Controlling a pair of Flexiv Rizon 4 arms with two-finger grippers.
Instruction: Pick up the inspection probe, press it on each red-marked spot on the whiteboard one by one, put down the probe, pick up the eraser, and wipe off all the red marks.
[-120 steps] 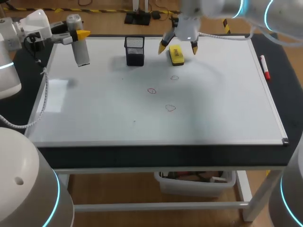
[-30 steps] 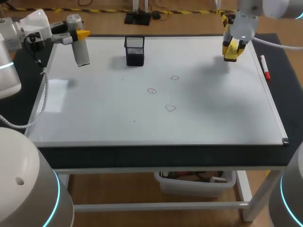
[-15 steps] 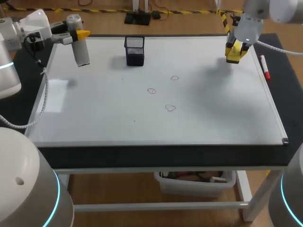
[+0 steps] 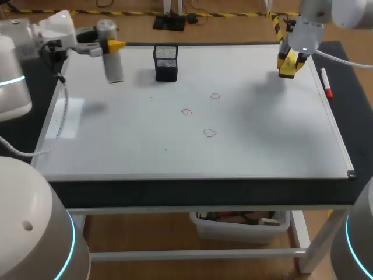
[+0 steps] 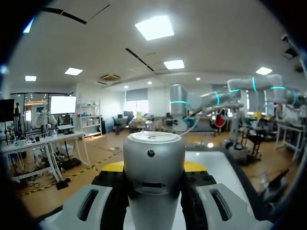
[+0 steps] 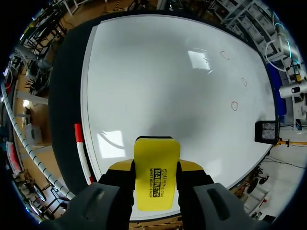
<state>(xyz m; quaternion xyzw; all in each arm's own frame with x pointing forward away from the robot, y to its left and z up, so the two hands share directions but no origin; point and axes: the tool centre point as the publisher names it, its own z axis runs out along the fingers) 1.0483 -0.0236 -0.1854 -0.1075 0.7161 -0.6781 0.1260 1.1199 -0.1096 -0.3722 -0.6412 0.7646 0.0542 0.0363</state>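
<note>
Head view: your left gripper [image 4: 111, 44] is clamped on the probe [image 4: 113, 65], a smooth grey cylinder hanging near upright, tip down, over the far left of the whiteboard [image 4: 145, 143], beside the black mesh cup [image 4: 166, 63]. The three red marks [image 4: 186, 112], thin outlined loops, lie toward the board's middle, to the probe's right and nearer the front edge. I judge that diagonal is what the next press turns on. Your right gripper [image 4: 289, 62] holds the yellow eraser [image 4: 286, 68] tight above the board's far right, near the marker [image 4: 326, 83] lying along that edge of the bench [image 4: 192, 191].

Left wrist view: the probe stands crosswise between the fingers [image 5: 111, 191], both against its matte metal body, with a flat round cap on top.

Right wrist view: the eraser, a rounded block, is pinched on its long sides above the glossy board. The marks are well ahead, toward the cup.
</note>
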